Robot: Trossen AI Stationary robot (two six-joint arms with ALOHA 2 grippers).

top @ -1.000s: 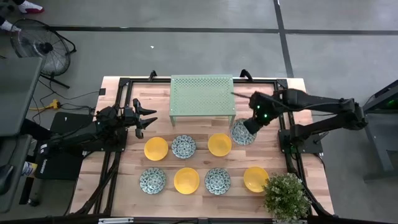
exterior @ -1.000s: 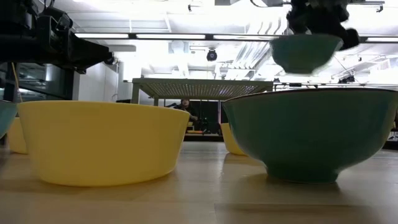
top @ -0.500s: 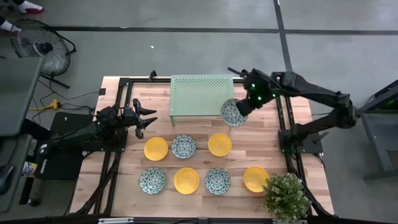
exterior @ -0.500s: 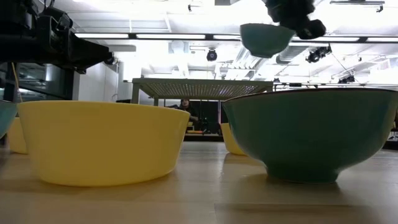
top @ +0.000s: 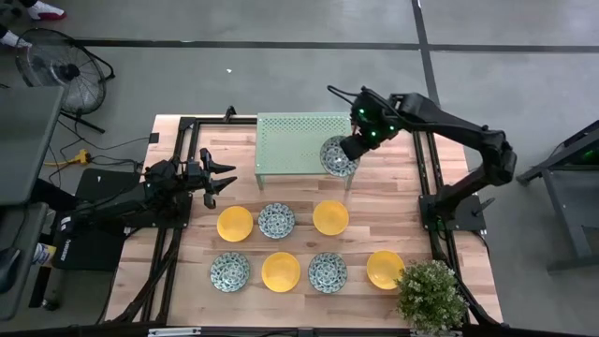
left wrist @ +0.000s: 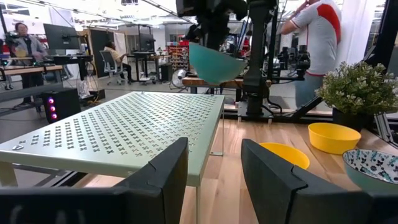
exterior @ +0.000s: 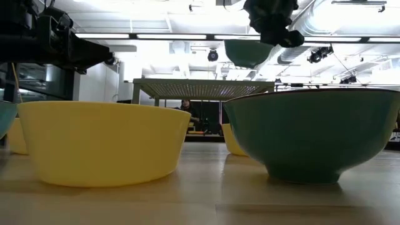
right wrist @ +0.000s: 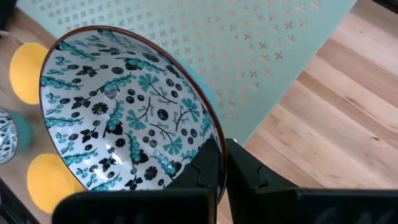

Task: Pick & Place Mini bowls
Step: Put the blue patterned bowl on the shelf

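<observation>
My right gripper (top: 351,148) is shut on a mini bowl (top: 338,156), white with blue-green pattern inside and teal outside. It hangs in the air over the right near corner of the pale green rack (top: 304,140). The low view shows the bowl (exterior: 248,53) above the rack top. Several more mini bowls stand on their bases in two rows on the table, yellow ones (top: 330,217) and patterned ones (top: 276,220). My left gripper (top: 220,178) is open and waits at the table's left. My right gripper pinches the patterned bowl by its rim (right wrist: 208,140), on the side nearest the wrist. One finger (right wrist: 205,165) is inside the bowl and the other (right wrist: 245,165) outside. The bowl is lifted clear of the rack, opening up and slightly tilted.
A potted plant (top: 430,295) stands at the table's near right corner. Black frame rails (top: 435,201) run along both sides of the table. People and desks show in the room beyond (left wrist: 308,37). The rack top to the left of the held bowl is bare (top: 285,140).
My right gripper has carried the patterned bowl from beside the far row of bowls toward the far edge and leftward. The bowl is now over the rack's right near corner. The gripper has stayed shut on the bowl.
</observation>
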